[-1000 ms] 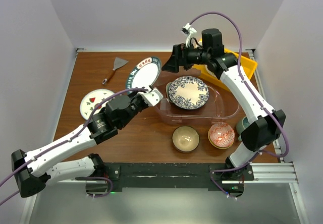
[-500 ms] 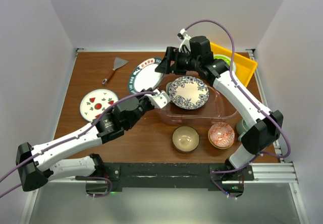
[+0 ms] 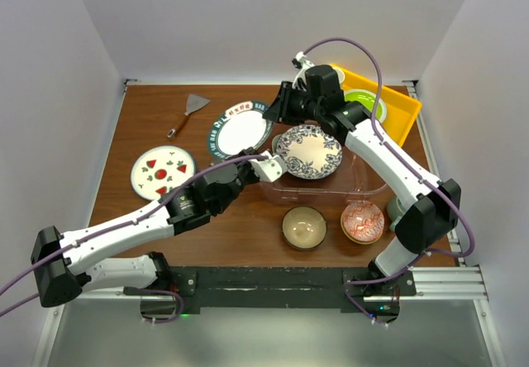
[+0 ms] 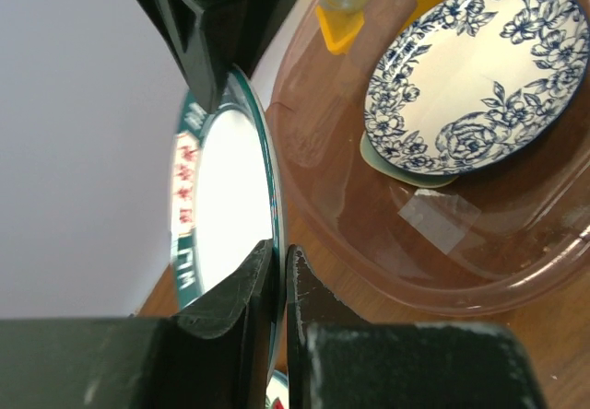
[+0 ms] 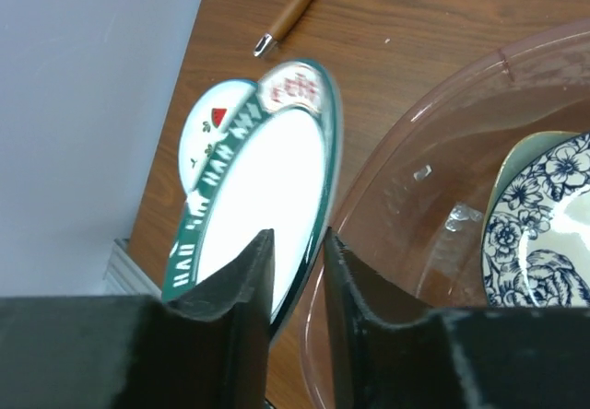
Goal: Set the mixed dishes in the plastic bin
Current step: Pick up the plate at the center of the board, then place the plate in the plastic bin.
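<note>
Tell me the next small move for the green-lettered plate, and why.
Probably close the right pincer fully on the far rim of the green-lettered plate. Its fingers straddle that rim with a gap showing, while the left pincer is shut on the near rim. The plate stands tilted beside the plastic bin, not yet inside.

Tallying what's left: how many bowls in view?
2. Tan bowl on the table on the near side of the plastic bin; red-patterned bowl beside it, to its right. The arms could hide others.
</note>
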